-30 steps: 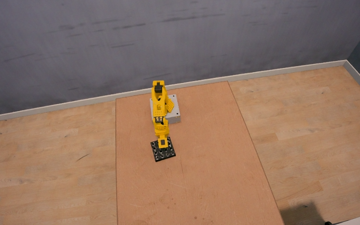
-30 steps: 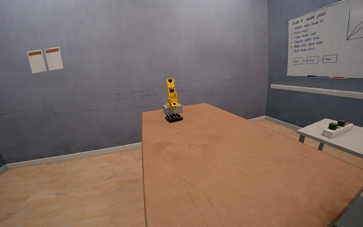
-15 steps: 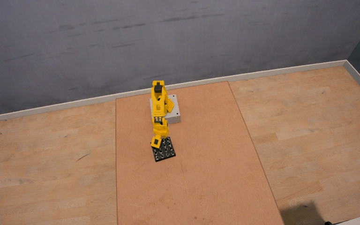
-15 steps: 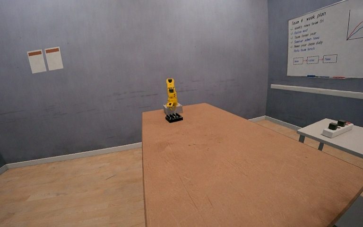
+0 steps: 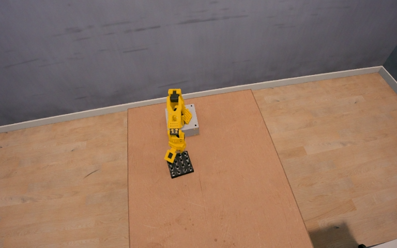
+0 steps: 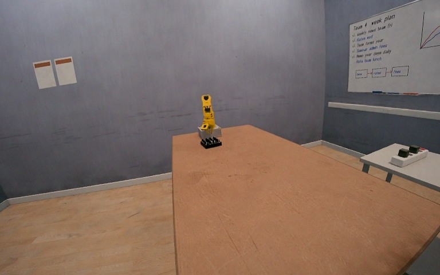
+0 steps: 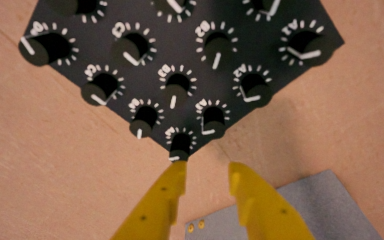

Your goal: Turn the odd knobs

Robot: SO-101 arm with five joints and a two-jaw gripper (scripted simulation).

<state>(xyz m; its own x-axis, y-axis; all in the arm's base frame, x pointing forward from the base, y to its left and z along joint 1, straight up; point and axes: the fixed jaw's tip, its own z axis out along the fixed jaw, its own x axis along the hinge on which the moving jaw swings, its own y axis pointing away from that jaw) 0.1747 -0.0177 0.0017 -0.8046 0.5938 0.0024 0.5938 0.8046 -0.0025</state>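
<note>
The black knob box (image 5: 180,164) lies on the brown table just in front of the arm's grey base (image 5: 188,120). It also shows in the exterior view (image 6: 211,142). In the wrist view the knob box (image 7: 175,65) sits turned like a diamond, with several black knobs, white pointers and white tick marks. My yellow gripper (image 7: 206,170) hovers above the box's near corner, partly open with a clear gap and nothing between the fingers. The corner knob (image 7: 179,145) lies just ahead of the left fingertip. The labels are too blurred to read surely.
The grey base block (image 7: 300,210) shows under the right finger. A side table with a white box (image 6: 408,155) stands far right, off the work table. A whiteboard (image 6: 392,48) hangs on the right wall.
</note>
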